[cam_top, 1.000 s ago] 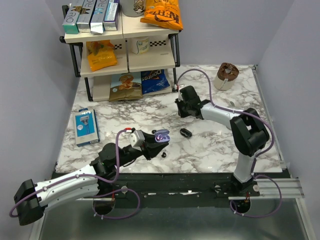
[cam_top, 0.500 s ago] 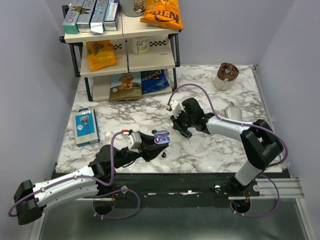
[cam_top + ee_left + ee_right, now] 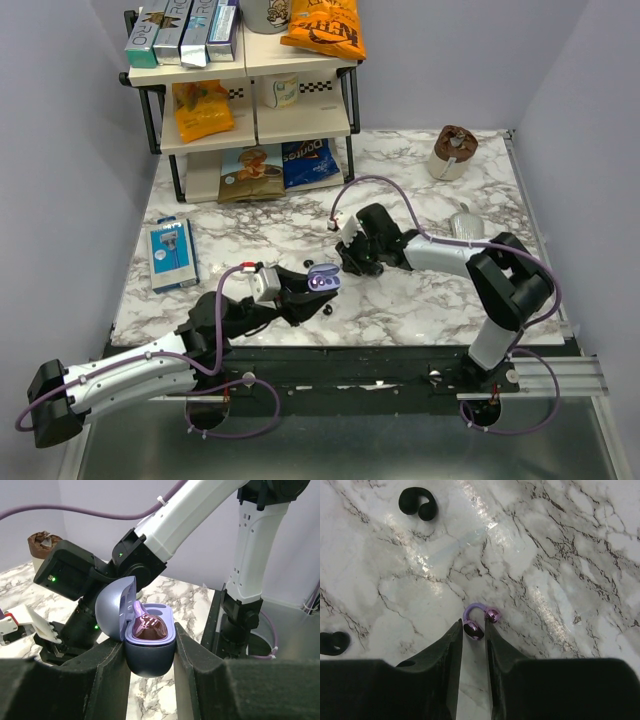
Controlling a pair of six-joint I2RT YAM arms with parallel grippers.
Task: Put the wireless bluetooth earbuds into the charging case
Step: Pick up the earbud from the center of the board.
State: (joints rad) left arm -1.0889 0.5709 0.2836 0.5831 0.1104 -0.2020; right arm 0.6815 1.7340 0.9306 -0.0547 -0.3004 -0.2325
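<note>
In left gripper (image 3: 149, 654), open charging case (image 3: 150, 632)

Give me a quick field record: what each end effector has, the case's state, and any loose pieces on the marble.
left end effector: shut on lilac rounded charging case
case lid: open, glossy pink piece seated inside
right end effector: fingers narrowly flank one end of lilac clip-shaped earbud lying on white marble table; contact unclear
loose: two glossy black C-shaped pieces on the marble, neither gripped
</note>
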